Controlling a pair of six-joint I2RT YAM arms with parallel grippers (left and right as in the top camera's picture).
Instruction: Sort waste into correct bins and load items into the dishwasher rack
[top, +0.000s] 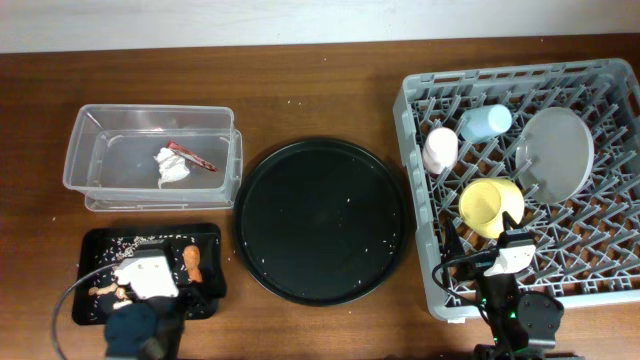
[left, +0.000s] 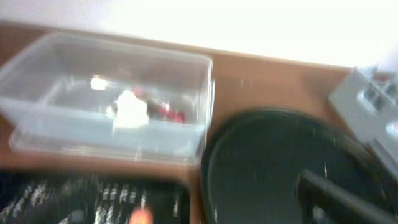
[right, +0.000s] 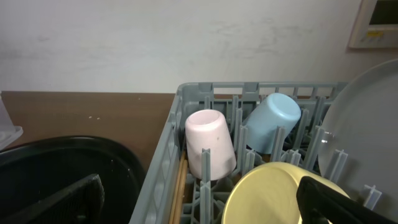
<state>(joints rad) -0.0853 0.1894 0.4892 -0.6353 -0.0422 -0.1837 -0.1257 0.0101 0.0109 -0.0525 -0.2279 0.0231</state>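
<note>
The clear tub (top: 150, 125) holds the white tissue (top: 172, 167) and the red wrapper (top: 190, 155); both also show, blurred, in the left wrist view (left: 130, 109). The small black tray (top: 205, 240) holds the orange carrot piece (top: 192, 260) and beige scraps (top: 108, 291) with rice grains. My left gripper (top: 146, 268) hovers over this tray, open and empty. The grey rack (top: 420, 250) holds the pink cup (top: 439, 149), blue cup (top: 486, 123), plate (top: 555, 152) and yellow bowl (top: 490, 205). The chopsticks (right: 181, 186) lie along the rack's left inner wall. My right gripper (top: 503, 238) is open and empty just before the bowl.
A large round black tray (top: 322, 220) with a few rice grains lies between the small tray and the rack. The rack's grid lies below my right gripper's fingers. The brown table ends at a white wall at the back.
</note>
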